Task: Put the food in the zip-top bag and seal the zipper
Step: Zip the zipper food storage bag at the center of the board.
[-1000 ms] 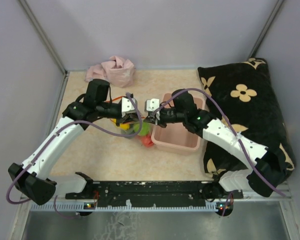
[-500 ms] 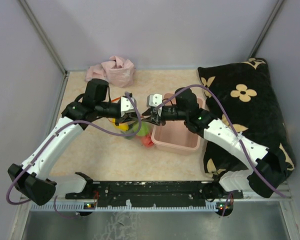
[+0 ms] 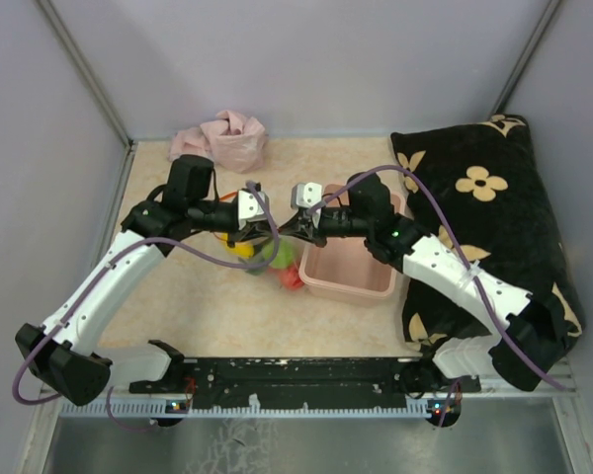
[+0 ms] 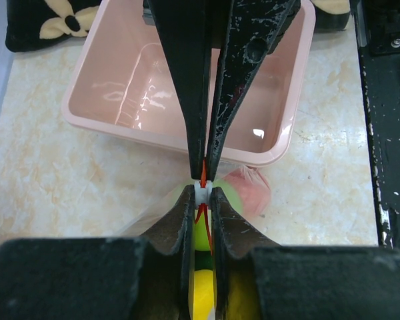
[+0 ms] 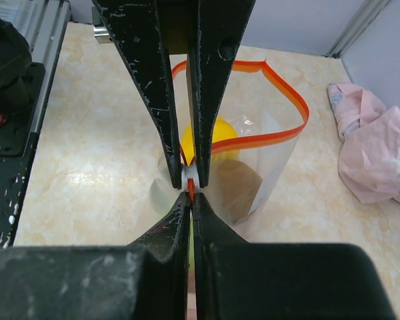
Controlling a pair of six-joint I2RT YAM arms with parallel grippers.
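Zip-top bag (image 5: 270, 160) — probably light, limp, slippery film, even with toy fruit (image 5: 217, 137) inside — sits at mid-bench, just left of the pink tub (image 4: 120, 87). The stiffer zipper (image 5: 283, 90) looks the best hold: left gripper (image 4: 201, 200) and right gripper (image 5: 190, 195) both pinch it, tip to tip. Beyond them the mouth gapes.

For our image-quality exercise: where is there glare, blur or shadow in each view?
Left wrist: white glare on the glossy inner wall of the pink tub; the left gripper blurs near the lens. Right wrist: zipper crisp, right gripper blurred at the bottom. Top external: even light, soft shadows.
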